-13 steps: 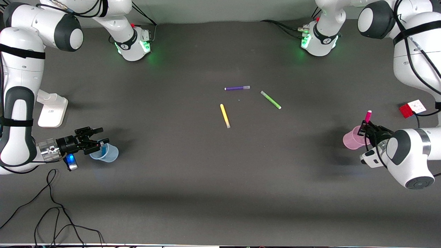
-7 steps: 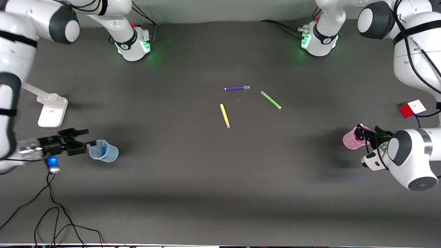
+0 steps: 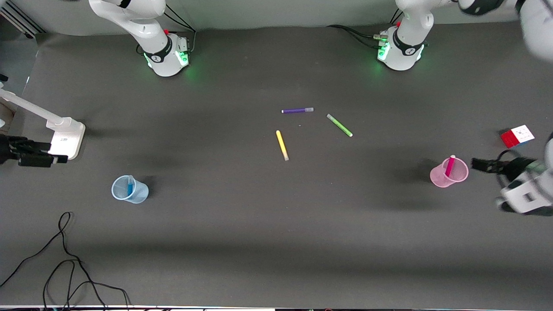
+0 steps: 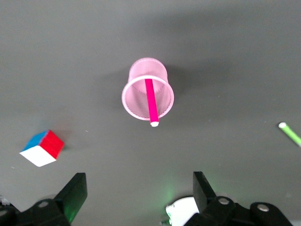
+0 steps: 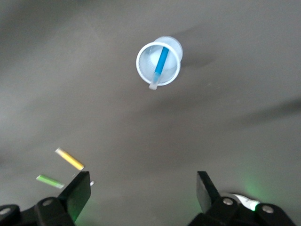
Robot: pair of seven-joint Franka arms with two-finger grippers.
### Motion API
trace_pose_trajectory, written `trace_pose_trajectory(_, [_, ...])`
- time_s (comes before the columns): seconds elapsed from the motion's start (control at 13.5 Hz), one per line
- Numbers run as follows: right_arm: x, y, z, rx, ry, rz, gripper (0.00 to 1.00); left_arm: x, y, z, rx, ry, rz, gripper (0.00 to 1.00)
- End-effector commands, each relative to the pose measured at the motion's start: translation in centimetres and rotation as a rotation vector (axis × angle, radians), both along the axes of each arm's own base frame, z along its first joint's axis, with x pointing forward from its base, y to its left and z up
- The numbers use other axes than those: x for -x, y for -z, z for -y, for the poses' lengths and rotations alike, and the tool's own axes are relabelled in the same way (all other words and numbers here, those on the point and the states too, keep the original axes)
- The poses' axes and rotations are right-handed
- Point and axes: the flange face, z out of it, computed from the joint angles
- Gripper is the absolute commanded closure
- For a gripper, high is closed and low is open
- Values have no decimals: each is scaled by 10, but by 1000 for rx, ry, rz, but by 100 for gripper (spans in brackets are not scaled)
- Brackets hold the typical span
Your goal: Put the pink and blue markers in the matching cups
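- The pink marker (image 3: 449, 166) stands tilted inside the pink cup (image 3: 449, 178), its pale end leaning out over the rim.
- The left end effector (image 3: 478, 164) hangs just beside that cup, at the left arm's end of the worktop (image 3: 276, 224). Its fingers are spread wide and hold nothing.
- In the left wrist view, the pink cup (image 4: 147, 95) sits well clear of the two dark fingers (image 4: 71, 192).
- The blue marker (image 3: 130, 188) leans inside the blue cup (image 3: 130, 189).
- The right end effector (image 3: 36, 160) is well apart from that cup, near a white stand (image 3: 66, 139). Its fingers are also wide and empty, as the right wrist view shows.
- Yellow (image 3: 282, 145), green (image 3: 339, 125) and purple (image 3: 297, 110) markers lie on the worktop between the two end effectors.
- A coloured cube (image 3: 517, 135) rests near the left end effector.
- Judgement: both placements look complete, so the step in hand is pulling clear.
- To do it well, each arm should lift up and away from its cup, avoiding the protruding marker ends, since a nudge could tip these light cups.
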Motion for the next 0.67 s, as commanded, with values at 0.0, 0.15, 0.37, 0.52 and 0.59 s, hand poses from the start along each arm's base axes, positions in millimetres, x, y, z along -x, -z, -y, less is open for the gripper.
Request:
trace_pose_trajectory(0.0, [48, -1, -32, 77, -75, 63, 0, 40, -42, 10, 4, 27, 107, 0])
trace_pose_trajectory(0.15, [60, -15, -29, 79, -66, 115, 0, 63, -65, 21, -7, 45, 174, 0])
trace_pose_trajectory(0.37, [51, -30, -29, 91, -48, 124, 0, 81, -94, 54, 28, 66, 256, 0])
trace_pose_trajectory(0.52, [38, -34, -28, 112, -51, 135, 0, 91, -110, 84, 17, 63, 290, 0])
trace_pose_trajectory(0.59, [37, -35, -31, 113, -61, 131, 0, 93, -114, 93, 7, 33, 318, 0])
